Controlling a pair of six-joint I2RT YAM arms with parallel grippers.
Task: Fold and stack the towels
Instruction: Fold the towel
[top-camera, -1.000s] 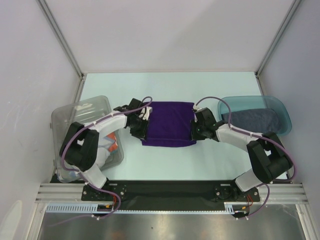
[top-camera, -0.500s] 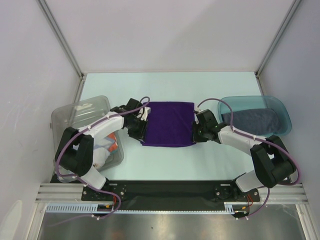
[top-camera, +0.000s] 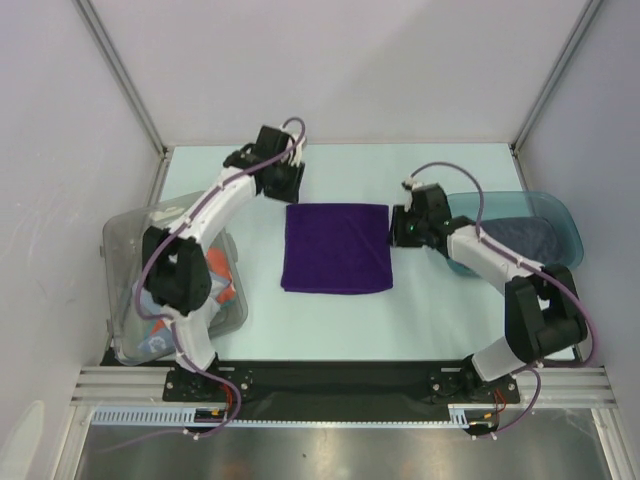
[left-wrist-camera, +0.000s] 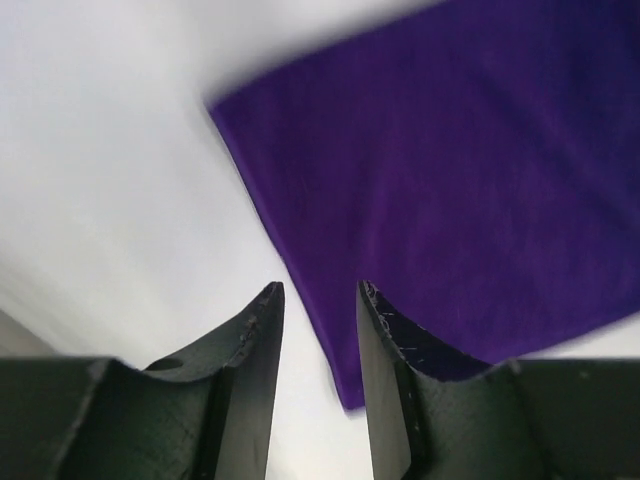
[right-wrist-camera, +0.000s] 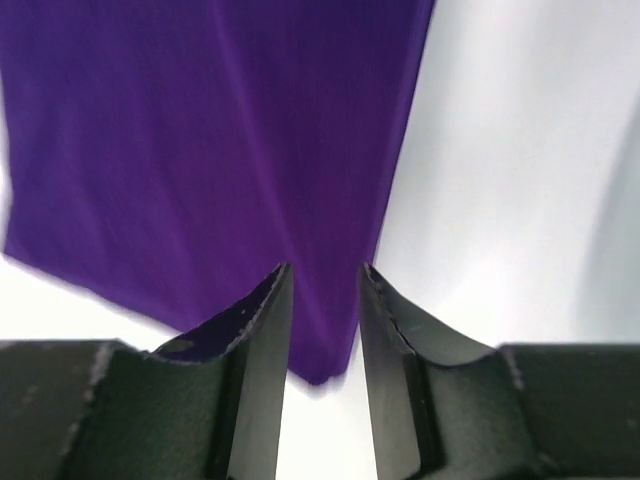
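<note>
- The pale table (top-camera: 330, 170) carries everything.
- One clear plastic bin (top-camera: 165, 212) sits at the left of the frame. Inside it we make out an orange towel (top-camera: 222, 280) and a light blue towel (top-camera: 150, 312), both crumpled. We cannot tell if there are more.
- One teal tray (top-camera: 500, 200) at the right holds one dark grey towel (top-camera: 520, 238).
- One purple towel (top-camera: 335, 248) lies flat at centre as a neat near-square. We judge it light, soft and limp, best pinched at a corner or edge so its layers lift together.
- The left gripper (left-wrist-camera: 318, 290), jaws apart and empty, hovers by the purple towel's upper-left corner.
- The right gripper (right-wrist-camera: 325, 270), also parted and holding nothing, sits just off its right edge.
</note>
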